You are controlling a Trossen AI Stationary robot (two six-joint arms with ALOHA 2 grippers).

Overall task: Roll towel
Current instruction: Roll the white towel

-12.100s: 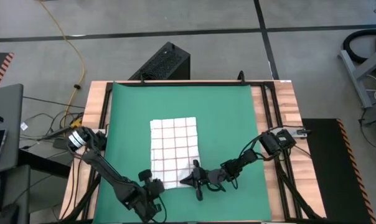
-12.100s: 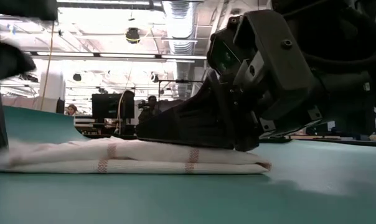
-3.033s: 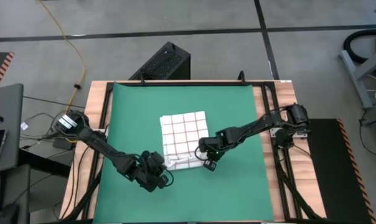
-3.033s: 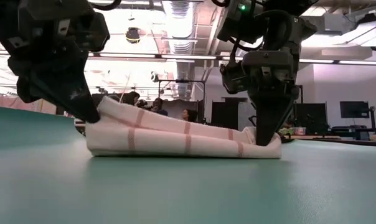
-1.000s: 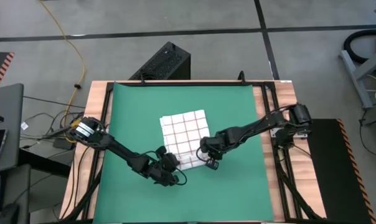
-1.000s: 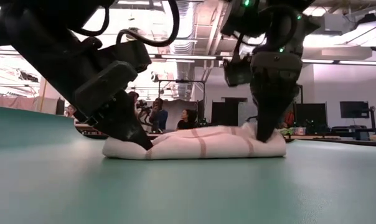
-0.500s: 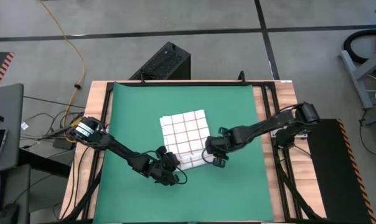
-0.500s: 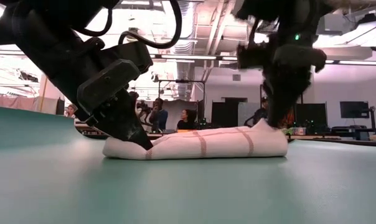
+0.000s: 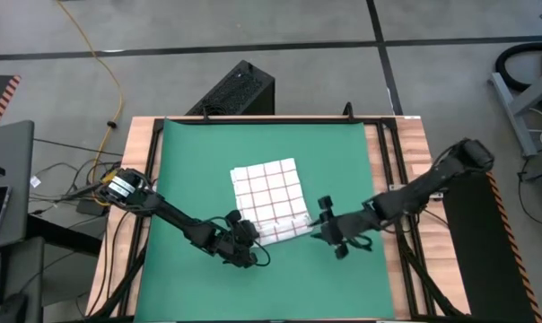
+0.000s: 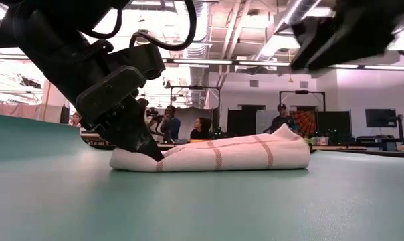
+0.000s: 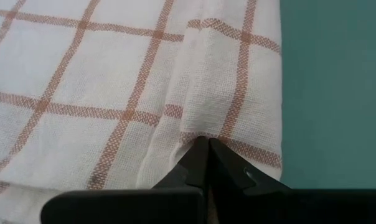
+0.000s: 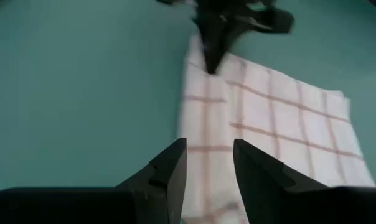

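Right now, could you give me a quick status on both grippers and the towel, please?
Left gripper shut on the towel at its rolled near edge. Right gripper part open, clear of the cloth, off to its right. Towel partly rolled on the green mat. Nothing in the way.

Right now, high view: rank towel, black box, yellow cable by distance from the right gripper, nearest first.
From the right gripper, part open above the mat:
1. Towel, just to its left.
2. Black box, on the floor past the table's far edge.
3. Yellow cable, floor, far left.
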